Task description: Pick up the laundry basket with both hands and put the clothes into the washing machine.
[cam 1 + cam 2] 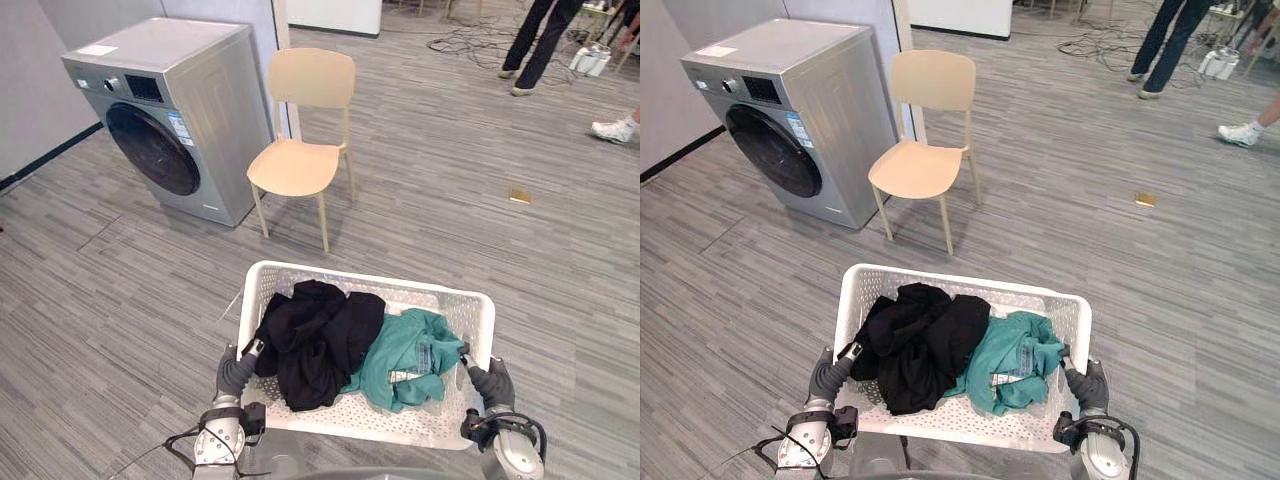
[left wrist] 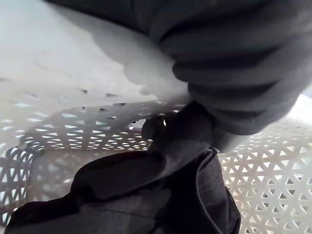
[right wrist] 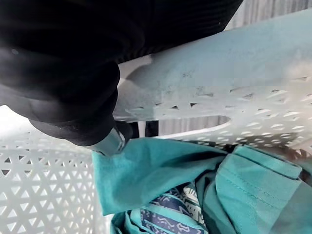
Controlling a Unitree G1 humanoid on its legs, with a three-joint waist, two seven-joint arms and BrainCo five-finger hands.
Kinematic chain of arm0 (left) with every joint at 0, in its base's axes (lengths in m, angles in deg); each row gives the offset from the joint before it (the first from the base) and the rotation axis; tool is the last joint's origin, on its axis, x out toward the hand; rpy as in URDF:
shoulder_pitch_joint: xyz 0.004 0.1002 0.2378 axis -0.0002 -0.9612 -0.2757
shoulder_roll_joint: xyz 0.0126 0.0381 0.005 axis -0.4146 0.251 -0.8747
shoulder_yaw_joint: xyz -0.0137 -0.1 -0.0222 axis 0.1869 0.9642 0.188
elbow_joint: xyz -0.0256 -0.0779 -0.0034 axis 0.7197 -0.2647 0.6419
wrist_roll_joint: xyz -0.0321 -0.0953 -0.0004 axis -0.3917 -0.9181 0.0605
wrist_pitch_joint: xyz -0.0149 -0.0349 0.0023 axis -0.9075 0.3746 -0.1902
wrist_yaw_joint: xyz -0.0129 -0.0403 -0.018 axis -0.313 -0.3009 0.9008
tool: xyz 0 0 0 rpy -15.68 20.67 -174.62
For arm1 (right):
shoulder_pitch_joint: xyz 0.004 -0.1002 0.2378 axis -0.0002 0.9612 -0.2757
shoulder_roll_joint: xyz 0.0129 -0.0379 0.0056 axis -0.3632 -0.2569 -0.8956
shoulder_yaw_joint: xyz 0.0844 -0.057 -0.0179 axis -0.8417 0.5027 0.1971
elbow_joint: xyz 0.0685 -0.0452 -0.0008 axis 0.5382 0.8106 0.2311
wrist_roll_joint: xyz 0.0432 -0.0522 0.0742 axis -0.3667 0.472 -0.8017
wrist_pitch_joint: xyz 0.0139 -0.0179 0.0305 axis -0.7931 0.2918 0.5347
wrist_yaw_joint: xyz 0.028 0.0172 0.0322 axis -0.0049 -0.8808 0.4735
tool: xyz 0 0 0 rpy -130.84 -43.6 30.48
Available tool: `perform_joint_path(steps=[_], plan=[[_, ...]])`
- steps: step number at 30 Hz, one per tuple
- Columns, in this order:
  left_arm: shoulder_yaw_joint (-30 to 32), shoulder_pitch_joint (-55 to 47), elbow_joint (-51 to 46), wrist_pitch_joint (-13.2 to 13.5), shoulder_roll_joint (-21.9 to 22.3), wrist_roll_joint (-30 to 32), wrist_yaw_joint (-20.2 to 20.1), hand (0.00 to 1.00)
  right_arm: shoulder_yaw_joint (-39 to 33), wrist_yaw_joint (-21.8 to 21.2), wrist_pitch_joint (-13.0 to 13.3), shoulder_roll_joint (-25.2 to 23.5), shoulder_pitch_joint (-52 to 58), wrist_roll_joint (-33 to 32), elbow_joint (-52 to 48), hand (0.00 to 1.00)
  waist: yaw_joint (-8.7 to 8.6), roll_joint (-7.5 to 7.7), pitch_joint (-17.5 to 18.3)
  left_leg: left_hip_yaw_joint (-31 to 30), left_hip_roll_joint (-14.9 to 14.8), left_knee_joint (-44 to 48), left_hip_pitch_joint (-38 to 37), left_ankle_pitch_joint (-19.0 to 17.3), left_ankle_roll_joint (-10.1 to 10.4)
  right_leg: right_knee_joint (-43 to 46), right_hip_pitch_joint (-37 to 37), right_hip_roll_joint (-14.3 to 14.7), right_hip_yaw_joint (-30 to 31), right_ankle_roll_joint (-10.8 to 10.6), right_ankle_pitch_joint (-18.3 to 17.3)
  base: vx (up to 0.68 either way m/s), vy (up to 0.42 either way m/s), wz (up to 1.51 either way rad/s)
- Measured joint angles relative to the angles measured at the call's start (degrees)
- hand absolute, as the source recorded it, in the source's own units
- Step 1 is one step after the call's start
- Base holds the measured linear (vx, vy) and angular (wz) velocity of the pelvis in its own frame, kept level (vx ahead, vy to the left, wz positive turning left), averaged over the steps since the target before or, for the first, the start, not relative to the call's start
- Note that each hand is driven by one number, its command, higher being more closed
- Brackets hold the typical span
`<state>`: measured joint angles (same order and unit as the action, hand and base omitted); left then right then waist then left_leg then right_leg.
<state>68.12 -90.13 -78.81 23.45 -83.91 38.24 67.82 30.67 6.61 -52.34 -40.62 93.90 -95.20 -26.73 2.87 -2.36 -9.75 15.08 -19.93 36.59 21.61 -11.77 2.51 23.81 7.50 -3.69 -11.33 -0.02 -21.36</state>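
I hold a white perforated laundry basket [image 1: 350, 275] low in front of me, above the grey floor. My left hand [image 1: 237, 372] grips its left rim and my right hand [image 1: 490, 382] grips its right rim, fingers hooked over the edge. Inside lie a heap of black clothes [image 1: 315, 340] and a teal garment [image 1: 410, 355]. In the left wrist view my left hand [image 2: 243, 73] sits at the basket wall [image 2: 73, 131] over the black cloth [image 2: 161, 195]. The right wrist view has my right hand [image 3: 63, 73] at the rim above the teal garment [image 3: 170, 165]. The silver washing machine [image 1: 170, 110] stands at the far left, its round door [image 1: 153, 148] closed.
A beige chair [image 1: 300, 160] stands right beside the washing machine, between it and the open floor. A person's legs [image 1: 540, 40] and another person's white shoe [image 1: 612, 128] are at the far right. A small yellow object [image 1: 519, 197] lies on the floor.
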Motion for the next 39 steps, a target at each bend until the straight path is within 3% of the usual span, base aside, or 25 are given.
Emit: perform_joint_path(steps=[1, 2, 3, 5, 7, 10, 12, 14, 15, 16, 17, 18, 19, 20, 21, 22, 23, 24, 25, 27, 29, 30, 32, 36, 39], plan=[[0.08, -0.01, -0.04, 0.25, -0.07, -0.02, 0.01, 1.00, 0.05, 0.02, 0.01, -0.15, 0.31, 0.01, -0.67, 1.00, 0.87, 0.19, 0.08, -0.65, 2.16, -4.98, -0.79, 7.36, -0.37, 0.46, 1.45, -1.09, 1.38, -2.06, -1.23, 0.40, 0.258, -0.28], [1.08, 0.50, 0.02, 0.32, -0.78, -0.02, 0.09, 1.00, 0.42, 0.09, -0.09, -1.19, 0.03, 0.12, -0.43, 1.00, 1.16, 2.17, 0.58, 0.12, 3.85, -3.80, -1.86, 6.33, -0.33, 0.70, 1.92, -2.78, 3.13, -3.55, -2.17, 0.43, 0.218, -0.09], [1.80, 1.22, -0.01, 0.30, -0.99, -0.02, 0.09, 1.00, 0.55, 0.10, -0.01, -2.05, -0.01, 0.14, -1.11, 1.00, 0.69, 3.19, 0.61, -0.13, 4.74, -2.35, -1.05, 5.37, -1.89, 0.78, 2.07, -3.62, 4.16, -3.52, -1.83, 0.33, 0.154, 0.13], [2.24, 3.26, -0.03, 0.32, -1.85, -0.06, 0.16, 1.00, 0.88, 0.50, 0.43, -2.73, -0.81, 0.16, -2.12, 1.00, 1.13, 4.18, -0.26, -0.96, 4.30, 2.60, 0.41, 4.05, -3.87, 0.49, 2.47, -3.60, 7.34, -3.93, -1.36, 0.32, 0.172, 0.01], [2.61, 3.46, -0.30, 0.55, -2.07, -0.89, 0.50, 1.00, 1.67, 0.54, 0.56, -2.87, -1.91, 0.20, -2.10, 1.00, 1.37, 4.39, -0.48, -1.52, 2.89, 7.20, 0.39, 3.38, -4.17, -1.98, 4.25, -3.41, 8.94, -5.04, -0.28, 0.21, 0.114, -0.40], [1.60, 3.03, -1.05, 1.43, -2.78, -1.48, 1.21, 1.00, 1.19, 0.98, 1.26, -2.99, -2.23, 0.24, -2.03, 1.00, 1.03, 3.77, -0.58, -6.11, 2.25, 11.86, 1.29, -0.01, -0.07, -2.75, 6.95, -1.88, 10.61, -5.65, 0.26, 0.12, 0.074, -0.18], [-0.15, 3.71, -0.50, 1.52, -2.90, -1.54, 1.21, 1.00, -0.60, 0.96, 1.99, -3.01, -1.75, 0.22, -1.25, 1.00, 0.29, 3.27, 0.26, -8.69, 5.06, 6.93, -0.64, -7.51, 2.85, 3.05, 3.26, -2.06, 11.72, -6.50, -0.93, 0.19, 0.120, 0.04], [0.10, 5.25, 2.84, 1.48, -4.06, -1.68, 1.23, 1.00, -0.88, 0.81, 1.81, -3.66, -3.70, 0.25, 2.50, 1.00, -0.26, 6.50, 0.12, -6.90, 8.58, 4.71, -2.16, -7.92, 2.40, 17.57, -5.06, -5.00, 13.79, -6.94, 0.50, 0.21, 0.077, 0.05], [0.06, 5.28, 4.44, 0.92, -4.51, -1.76, 1.19, 1.00, -0.93, 0.57, 1.65, -3.80, -4.06, 0.32, 4.97, 1.00, -0.72, 7.30, -0.04, -6.50, 9.61, 4.52, -3.31, -8.25, 1.25, 25.82, -9.11, -6.48, 13.30, -7.74, 5.52, 0.21, 0.073, 0.12], [-0.05, 4.20, 5.00, -0.26, -4.92, -1.70, 1.15, 1.00, -0.99, 0.46, 1.14, -4.36, -4.08, 0.78, 7.61, 1.00, -0.90, 7.28, -0.07, -6.48, 10.25, 3.66, -5.72, -9.26, 0.53, 29.88, -10.50, -7.01, 12.22, -7.05, 12.68, 0.24, 0.102, 0.12], [-0.06, 3.55, 5.04, -0.61, -5.27, -1.70, 1.15, 1.00, -0.94, 0.38, 0.81, -4.59, -4.05, 0.93, 8.46, 1.00, -0.93, 7.25, -0.06, -6.52, 10.37, 2.71, -7.01, -9.35, 0.46, 30.89, -10.92, -7.11, 11.85, -7.10, 16.44, 0.30, 0.152, 0.06], [-0.21, 2.23, 5.05, -1.15, -6.11, -1.64, 1.15, 1.00, -0.67, -0.04, 0.44, -4.95, -3.38, 1.41, 9.95, 1.00, -1.22, 6.38, -0.08, -6.56, 10.37, -1.59, -11.23, -9.00, 0.23, 33.37, -12.91, -6.87, 11.31, -6.00, 28.94, 0.44, 0.144, 0.02], [-0.07, 1.66, 4.88, -1.11, -6.35, -1.64, 1.18, 1.00, -0.17, -0.49, 0.52, -5.12, -2.79, 1.83, 9.35, 1.00, -1.40, 5.87, -0.07, -6.57, 10.03, -4.70, -13.78, -8.72, -0.20, 38.01, -16.90, -5.81, 10.95, -5.24, 20.07, 0.38, 0.110, 0.03], [0.37, 1.68, 4.90, -1.13, -6.32, -1.65, 1.27, 1.00, 0.25, -0.61, 0.52, -5.09, -2.88, 1.93, 9.17, 1.00, -1.71, 5.79, -0.09, -6.45, 9.97, -6.01, -14.90, -8.54, -0.18, 38.68, -18.92, -5.00, 10.11, -3.80, 14.80, 0.46, 0.086, 0.04], [0.64, 1.76, 4.89, -0.94, -6.32, -1.71, 1.27, 1.00, 0.37, -0.66, 0.52, -5.03, -2.87, 1.94, 9.16, 1.00, -2.08, 5.36, -0.13, -5.60, 9.71, -8.97, -17.80, -8.23, -0.23, 34.11, -21.79, -3.36, 7.93, -2.74, 8.84, 0.39, 0.031, 0.01], [0.90, 1.84, 4.89, -0.52, -6.25, -1.71, 1.26, 1.00, 0.01, -0.65, 0.63, -4.99, -2.91, 1.93, 9.10, 1.00, -2.09, 5.01, -0.26, -4.40, 9.58, -11.66, -21.13, -8.12, -0.03, 24.79, -23.44, -1.88, 4.96, -1.37, 6.47, 0.48, 0.026, -0.02], [0.89, 1.76, 4.89, -0.24, -6.20, -1.71, 1.26, 1.00, -0.01, -0.65, 0.68, -4.90, -2.93, 1.92, 9.03, 1.00, -2.12, 4.95, -0.30, -3.81, 9.65, -12.30, -22.60, -8.23, 0.19, 19.23, -24.01, -1.07, 3.19, -0.75, 6.65, 0.35, -0.016, -0.06], [0.88, 1.49, 4.71, 0.01, -6.07, -1.71, 1.26, 1.00, 0.16, -0.61, 0.67, -4.92, -2.22, 1.91, 8.11, 1.00, -2.24, 5.27, -0.13, -3.39, 10.08, -11.83, -24.65, -9.15, 1.68, 6.77, -23.71, 1.00, -0.16, 1.95, 10.21, 0.48, -0.039, 0.13], [0.82, 1.16, 5.07, 0.08, -4.90, -1.70, 1.25, 1.00, 0.74, -0.25, 0.88, -4.38, -0.81, 1.86, 6.51, 1.00, -2.73, 4.97, 0.10, -4.38, 9.99, -9.10, -25.01, -11.09, 3.16, 2.48, -22.79, 1.91, -1.20, 3.66, 15.73, 0.49, -0.011, 0.15], [0.52, 0.44, 4.80, 0.02, -3.03, -1.60, 1.27, 1.00, 0.81, -0.37, 0.89, -2.26, -0.34, 1.81, 5.10, 1.00, -2.77, 2.30, 0.79, -4.46, 7.70, -4.49, -24.54, -10.31, 3.54, 3.08, -21.77, 3.58, -1.40, 3.57, 14.07, 0.46, 0.016, -0.08], [0.51, 1.05, 4.58, 0.33, -1.48, -1.63, 1.27, 1.00, 0.65, -0.38, 0.90, -1.27, -0.21, 1.62, 3.06, 1.00, -2.12, 0.94, -0.08, -4.72, 6.14, 5.58, -20.93, -7.67, 2.09, 2.75, -20.23, 4.33, -1.16, 3.61, 11.26, 0.38, -0.008, -0.16], [0.54, 1.16, 4.57, 0.32, -1.06, -1.60, 1.24, 1.00, 0.63, -0.24, 0.89, -0.84, -0.41, 1.47, 2.88, 1.00, -2.06, 0.59, -0.39, -5.36, 4.66, 13.58, -16.84, -2.95, 1.28, 1.55, -18.55, 4.77, -1.07, 3.90, 10.67, 0.34, -0.006, -0.07], [0.50, 0.93, 4.39, 0.41, -1.05, -1.61, 1.21, 1.00, 0.72, -0.17, 0.75, -0.65, -0.46, 0.94, 2.84, 1.00, -1.93, 1.75, -1.14, -5.31, 1.52, 20.36, -10.87, -4.20, 1.41, -2.61, -12.82, 4.49, -0.91, 3.97, 10.61, 0.37, 0.016, 0.04], [0.52, 1.20, 3.36, 1.24, -0.94, -1.65, 1.21, 1.00, 0.49, -0.11, 0.83, -0.43, -1.64, 0.64, 2.37, 1.00, -0.37, 2.96, -1.50, -2.56, -1.54, 7.77, -6.51, -5.16, -0.01, -5.14, -9.78, 2.79, 0.83, 2.82, 9.94, 0.28, 0.122, -0.22], [0.56, 1.02, 3.38, 1.40, -0.40, -1.72, 1.22, 1.00, 0.28, -0.10, 0.86, -0.32, -1.67, 0.65, 2.39, 1.00, -0.57, 2.59, -1.33, -5.04, -0.41, -10.30, -7.56, -2.16, 2.16, -2.42, -9.68, 0.13, 2.60, -1.57, 7.18, 0.21, 0.291, -0.20]])
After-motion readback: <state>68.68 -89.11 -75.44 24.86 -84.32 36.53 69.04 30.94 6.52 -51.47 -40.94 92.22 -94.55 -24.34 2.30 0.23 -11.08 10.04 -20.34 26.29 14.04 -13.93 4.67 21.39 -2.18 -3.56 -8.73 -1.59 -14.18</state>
